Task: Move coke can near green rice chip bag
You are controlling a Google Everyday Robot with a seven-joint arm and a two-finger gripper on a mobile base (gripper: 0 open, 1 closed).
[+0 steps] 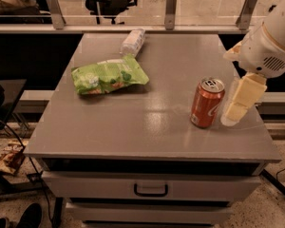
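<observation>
The coke can (207,103) stands upright on the right side of the grey table (147,127), red-orange with a silver top. The green rice chip bag (109,75) lies flat on the left half of the table, well apart from the can. My gripper (241,103) hangs from the white arm at the right edge, its cream-coloured finger just right of the can and close beside it, well above the table top. I cannot tell whether it touches the can.
A clear crinkled plastic bottle (133,42) lies at the back of the table near the glass railing (169,4). A drawer handle (151,190) shows below the front edge. A dark side table (2,94) stands at the left.
</observation>
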